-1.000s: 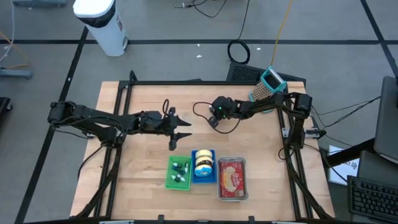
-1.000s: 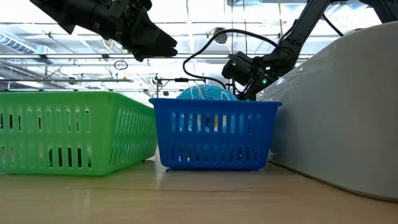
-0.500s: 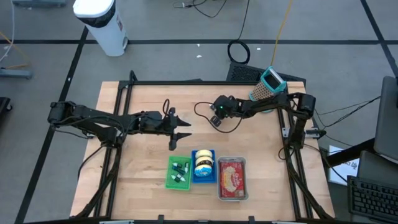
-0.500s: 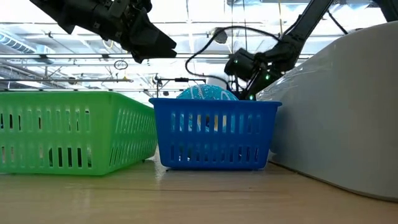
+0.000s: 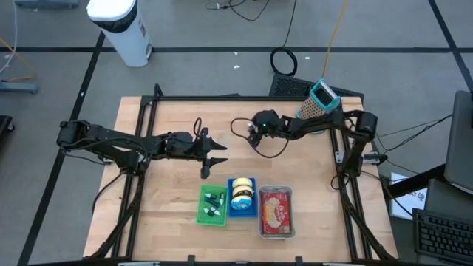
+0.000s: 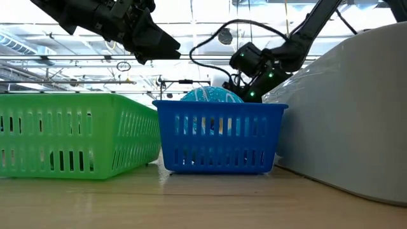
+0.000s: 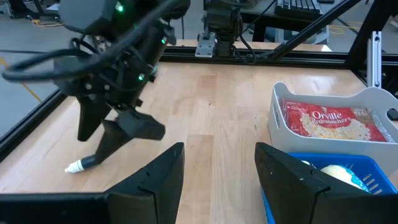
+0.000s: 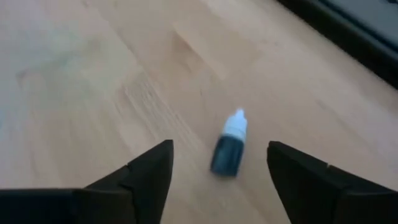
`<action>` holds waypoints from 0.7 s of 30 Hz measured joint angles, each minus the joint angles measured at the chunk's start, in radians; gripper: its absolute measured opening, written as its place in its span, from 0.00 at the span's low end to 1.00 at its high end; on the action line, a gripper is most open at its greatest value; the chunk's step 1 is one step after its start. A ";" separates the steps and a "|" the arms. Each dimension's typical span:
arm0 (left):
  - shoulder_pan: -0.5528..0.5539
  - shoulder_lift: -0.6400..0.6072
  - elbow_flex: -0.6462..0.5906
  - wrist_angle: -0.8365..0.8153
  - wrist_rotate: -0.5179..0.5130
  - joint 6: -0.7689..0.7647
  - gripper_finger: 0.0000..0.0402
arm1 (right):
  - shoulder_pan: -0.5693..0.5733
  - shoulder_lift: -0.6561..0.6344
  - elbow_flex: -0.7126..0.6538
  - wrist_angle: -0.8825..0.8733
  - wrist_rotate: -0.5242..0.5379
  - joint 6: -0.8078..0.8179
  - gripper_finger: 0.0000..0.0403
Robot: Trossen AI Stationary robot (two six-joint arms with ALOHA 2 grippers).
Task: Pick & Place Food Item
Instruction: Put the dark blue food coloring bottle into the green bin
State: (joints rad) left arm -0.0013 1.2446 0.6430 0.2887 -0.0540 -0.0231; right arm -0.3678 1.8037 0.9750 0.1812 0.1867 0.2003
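Your right gripper (image 8: pixel 214 177) now stands with its two dark fingers spread wide and nothing between them, where a second ago it was nearly pinched shut. In the right wrist view a small dark dropper bottle with a white cap (image 8: pixel 228 147) lies on its side on the pale wooden table (image 8: pixel 93 74), a little ahead of the spread fingers and touching neither. The right arm has also drawn back slightly toward the far side of the table over that second.

You can read this two ways (the pictures alone do not settle it): either the bottle has just been let go, or the fingers have opened to take it. Either way it is not in a basket yet.

In the overhead view the right gripper (image 5: pixel 258 125) hovers over the middle of the far half of the table. Your left gripper (image 5: pixel 212 155), partly open and empty, waits near the table's centre.

At the near edge sit a green plastic slatted basket (image 5: pixel 203 214) already holding small bottles, a blue plastic basket (image 5: pixel 242 210) with a rounded food item, and a white tray of popcorn packets (image 5: pixel 276 233).
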 joint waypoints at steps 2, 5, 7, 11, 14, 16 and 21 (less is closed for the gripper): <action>0.000 0.000 0.000 0.000 0.000 0.000 0.49 | -0.006 0.021 0.001 0.039 0.001 -0.002 0.63; 0.000 0.000 0.000 0.000 0.000 -0.005 0.49 | -0.020 0.057 0.002 0.039 0.001 0.000 0.63; 0.000 0.000 0.000 0.000 0.000 -0.005 0.49 | -0.029 0.084 0.001 0.038 0.001 0.007 0.62; 0.000 0.000 0.000 0.000 0.000 -0.006 0.49 | -0.043 0.110 0.001 0.042 -0.005 0.013 0.56; 0.000 0.000 0.000 0.000 0.000 -0.008 0.49 | -0.045 0.123 0.003 0.050 -0.006 0.023 0.50; 0.000 0.000 0.000 0.000 0.001 -0.013 0.49 | -0.045 0.125 0.003 0.050 -0.005 0.013 0.44; 0.000 0.000 0.000 0.000 0.001 -0.013 0.49 | -0.044 0.127 0.003 0.061 -0.011 -0.026 0.29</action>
State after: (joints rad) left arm -0.0013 1.2446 0.6430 0.2890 -0.0528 -0.0357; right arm -0.4122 1.9305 0.9779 0.2417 0.1761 0.1743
